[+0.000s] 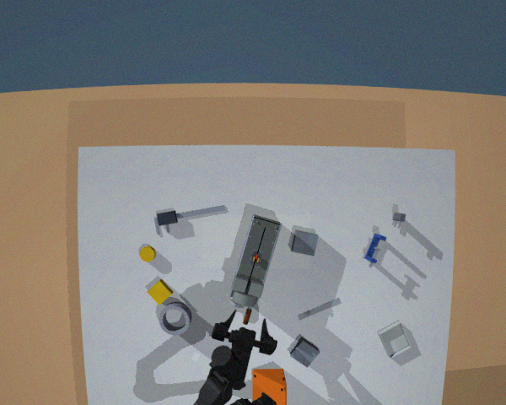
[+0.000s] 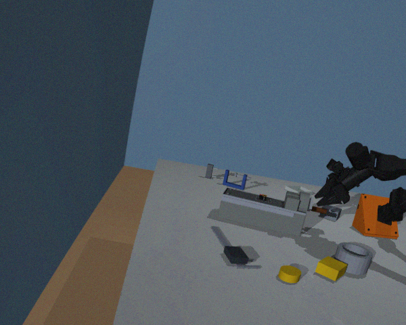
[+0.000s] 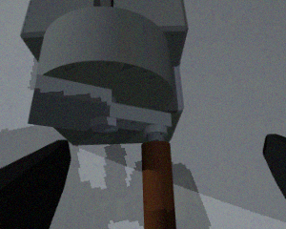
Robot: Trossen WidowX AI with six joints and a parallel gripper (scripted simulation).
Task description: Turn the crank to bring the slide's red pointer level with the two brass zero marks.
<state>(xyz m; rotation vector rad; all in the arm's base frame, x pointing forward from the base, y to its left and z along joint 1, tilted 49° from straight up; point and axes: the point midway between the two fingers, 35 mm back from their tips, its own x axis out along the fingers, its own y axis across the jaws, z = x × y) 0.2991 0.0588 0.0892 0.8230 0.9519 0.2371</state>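
Note:
The grey machine point(image 1: 266, 244) point(image 2: 259, 217) is a long box with a slot along its top. The slide's red pointer point(image 1: 256, 256) point(image 2: 260, 196) is near the slot's middle, between the small brass marks; it looks about level with them, but is too small to tell exactly. The crank's brown handle point(image 1: 246, 316) point(image 2: 319, 210) point(image 3: 157, 183) sticks out from the machine's near end, on a grey crank arm point(image 3: 140, 115). My gripper point(image 1: 250, 315) point(image 2: 315, 202) point(image 3: 169, 147) is wide open, its fingers either side of the handle and apart from it in the wrist view.
A grey ring point(image 1: 174, 318) point(image 2: 353, 258), a yellow block point(image 1: 159, 291) point(image 2: 331, 268) and a yellow disc point(image 1: 147, 253) point(image 2: 289, 274) stand left. A grey block point(image 1: 304, 242) is right of the machine. An orange wedge point(image 1: 269, 383) point(image 2: 374, 217) is near the arm. A blue bracket point(image 1: 374, 248) point(image 2: 234, 185) and open box point(image 1: 393, 338) are farther right.

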